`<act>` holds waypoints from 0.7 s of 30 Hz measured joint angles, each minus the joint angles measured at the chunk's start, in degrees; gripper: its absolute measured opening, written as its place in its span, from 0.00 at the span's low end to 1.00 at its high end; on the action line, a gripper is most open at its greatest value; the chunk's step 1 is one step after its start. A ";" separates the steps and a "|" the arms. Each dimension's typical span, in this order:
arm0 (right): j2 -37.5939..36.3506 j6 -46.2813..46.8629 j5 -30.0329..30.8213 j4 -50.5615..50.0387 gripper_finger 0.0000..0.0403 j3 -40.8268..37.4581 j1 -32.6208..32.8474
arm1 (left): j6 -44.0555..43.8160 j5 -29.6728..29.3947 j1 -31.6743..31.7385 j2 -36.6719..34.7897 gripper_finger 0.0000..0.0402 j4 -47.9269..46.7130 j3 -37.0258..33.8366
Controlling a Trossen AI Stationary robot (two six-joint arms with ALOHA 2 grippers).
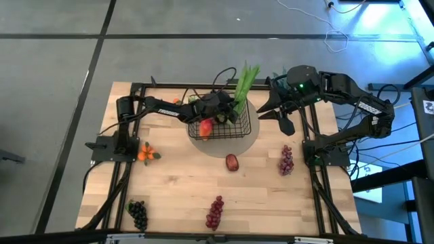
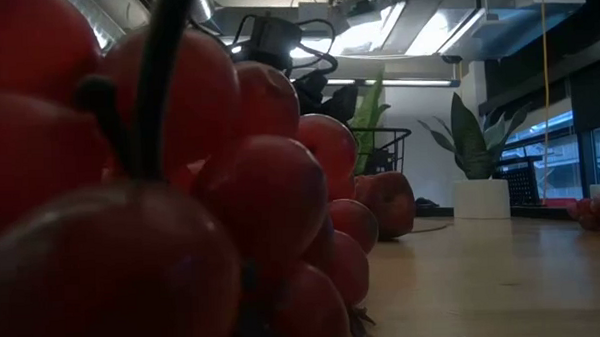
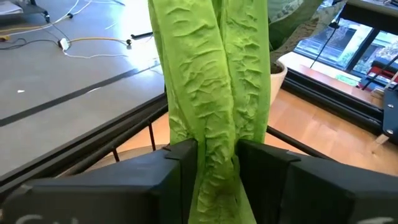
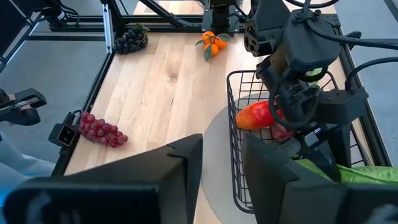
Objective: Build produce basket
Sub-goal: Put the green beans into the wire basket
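Note:
The black wire basket stands on a round grey mat at the table's far middle. A red-orange mango lies inside it. A long green leafy stalk rises slanting out of the basket's far right corner. My left gripper reaches in over the basket from the left and is shut on this stalk. The stalk's lower end is hidden behind the fingers. My right gripper hangs raised just right of the basket, open, with nothing between its fingers. My left gripper pinches the stalk's lower part between its two fingers, where the leaves narrow. The fingers come nearly level from the table's left and lie across the stalk. The stalk stands upright in the hold, its leafy top above the basket's rim.
Loose on the table are a red round fruit, two red grape bunches, a dark grape bunch and small oranges. A potted plant stands behind the basket. The red round fruit and a red grape bunch lie between the basket and the near edge.

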 joint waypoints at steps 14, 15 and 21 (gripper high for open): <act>0.00 0.20 -0.04 -0.28 0.26 0.00 0.01 | -1.62 -0.01 -0.25 -0.02 0.24 -4.19 0.00; 0.00 0.20 -0.04 -0.28 0.26 0.00 0.00 | -1.62 0.02 -0.20 -0.02 0.24 -4.09 0.00; 0.00 0.04 -0.04 -0.28 0.26 0.00 0.00 | -1.88 0.03 0.68 -0.02 0.27 -4.17 0.00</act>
